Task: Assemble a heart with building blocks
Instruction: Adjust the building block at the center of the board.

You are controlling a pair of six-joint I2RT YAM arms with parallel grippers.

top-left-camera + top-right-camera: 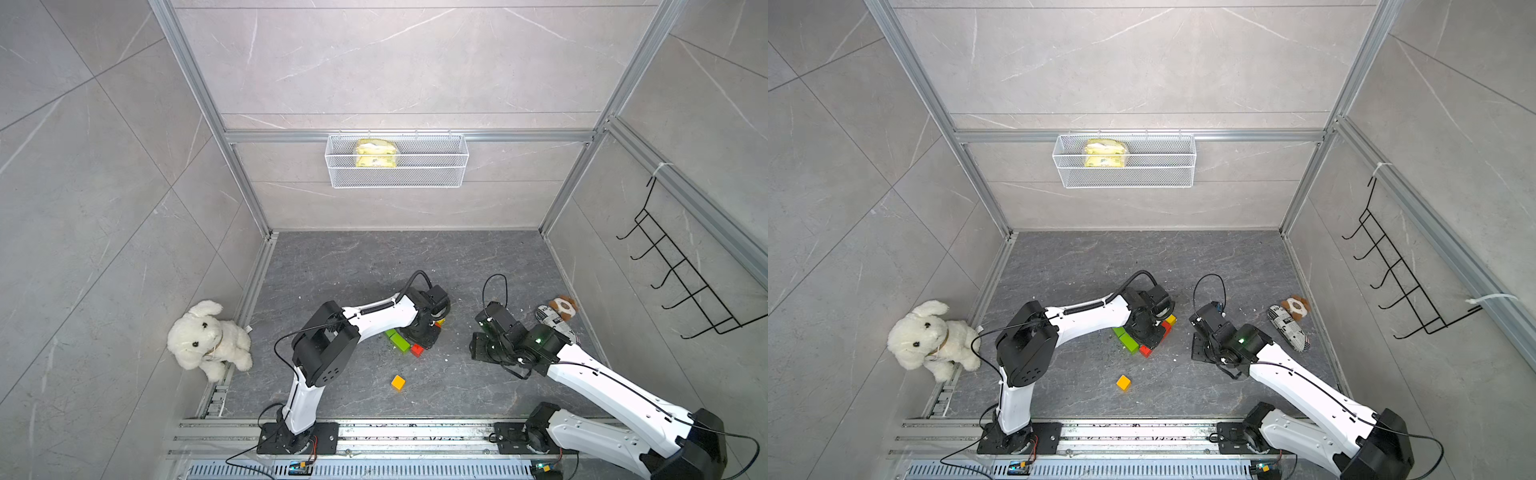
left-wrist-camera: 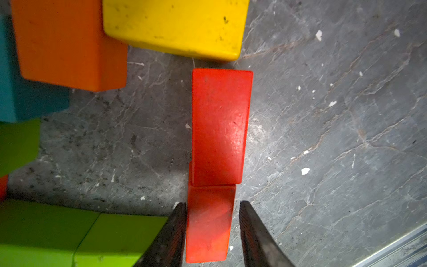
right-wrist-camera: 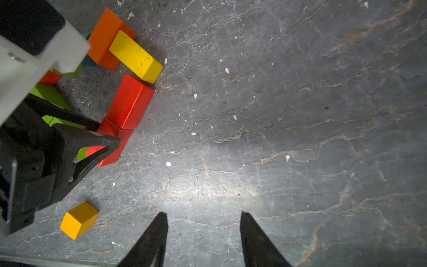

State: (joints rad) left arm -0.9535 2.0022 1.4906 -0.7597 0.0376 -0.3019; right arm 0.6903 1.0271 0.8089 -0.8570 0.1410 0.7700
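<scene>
The building blocks form a partial hollow outline under my left arm: green oblongs [image 1: 399,341], an orange block [image 2: 67,44], a yellow oblong [image 2: 175,25], a teal piece [image 2: 23,101] and a long red oblong [image 2: 219,127]. My left gripper [image 2: 212,204] straddles a second red block [image 2: 208,231] lying flat on the floor. One finger touches it, and a thin gap shows at the other. A yellow-orange cube [image 1: 398,382] sits alone nearer the front. My right gripper [image 3: 203,215] hangs open over bare floor to the right of the blocks, holding nothing.
A white plush dog [image 1: 208,340] sits in the left corner. A small brown plush and a striped cloth toy [image 1: 559,316] lie by the right wall. A wire basket [image 1: 397,160] hangs on the back wall and a black hook rack [image 1: 681,282] on the right wall.
</scene>
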